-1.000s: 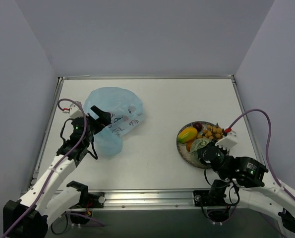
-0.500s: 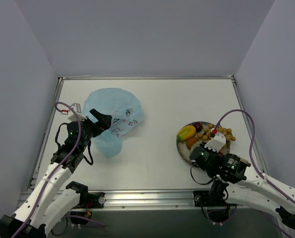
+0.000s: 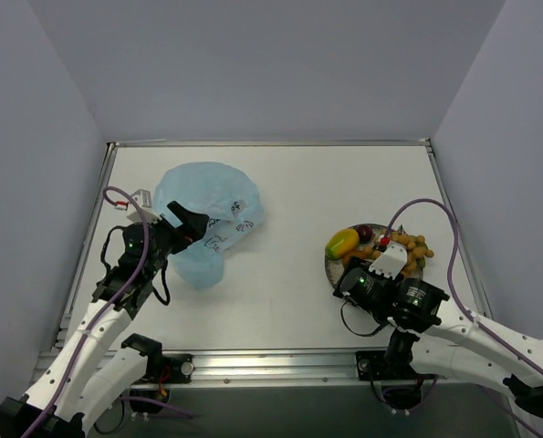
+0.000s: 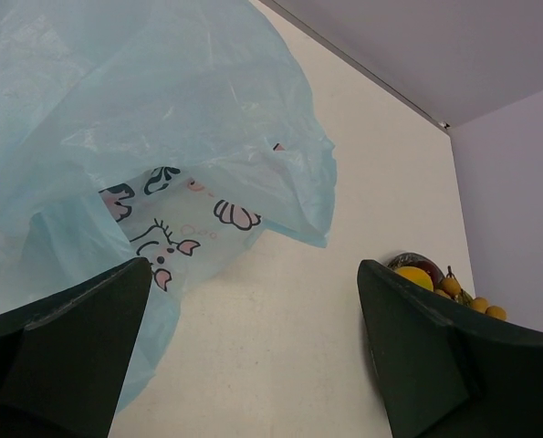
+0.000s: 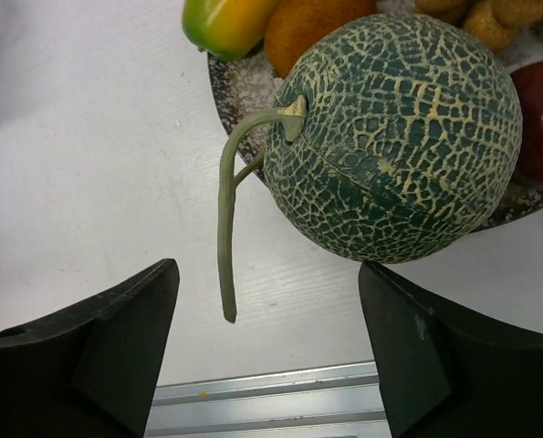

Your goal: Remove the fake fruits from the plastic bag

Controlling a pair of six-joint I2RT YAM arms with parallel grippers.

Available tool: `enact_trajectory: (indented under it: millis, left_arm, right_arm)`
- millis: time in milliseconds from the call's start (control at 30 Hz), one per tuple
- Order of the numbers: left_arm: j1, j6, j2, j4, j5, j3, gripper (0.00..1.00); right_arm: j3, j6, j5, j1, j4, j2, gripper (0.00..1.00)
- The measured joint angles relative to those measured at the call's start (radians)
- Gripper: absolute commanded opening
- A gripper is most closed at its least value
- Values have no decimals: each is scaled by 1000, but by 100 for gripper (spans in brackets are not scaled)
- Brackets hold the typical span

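Pale blue translucent plastic bag (image 4: 143, 119) with pink-and-black print, dark green melon (image 5: 394, 137) netted tan, yellow-green mango (image 3: 343, 242), speckled grey plate (image 5: 239, 88)

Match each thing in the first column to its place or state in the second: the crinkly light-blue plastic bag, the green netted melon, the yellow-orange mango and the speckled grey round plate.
Column 1
1. crinkly light-blue plastic bag
2. green netted melon
3. yellow-orange mango
4. speckled grey round plate

Column 2
a. at the plate's left edge in the top view
b. crumpled at the left of the table
c. under the melon and mango, at the right of the table
d. at the plate's near rim, its long curved stem reaching out over the table

Pairs: 1-b; 2-d; 3-a; 4-c
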Motion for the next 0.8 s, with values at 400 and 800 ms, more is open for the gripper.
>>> enact_trajectory:
  millis: [400,800]
  left_arm:
    - [0,5,-72,-43,38,74,94]
    - [0,42,-114,-129,64,117,94]
  right_arm:
    - [145,-46,22,48,4,-11,99]
    - [333,-185,140,60,35,6,100]
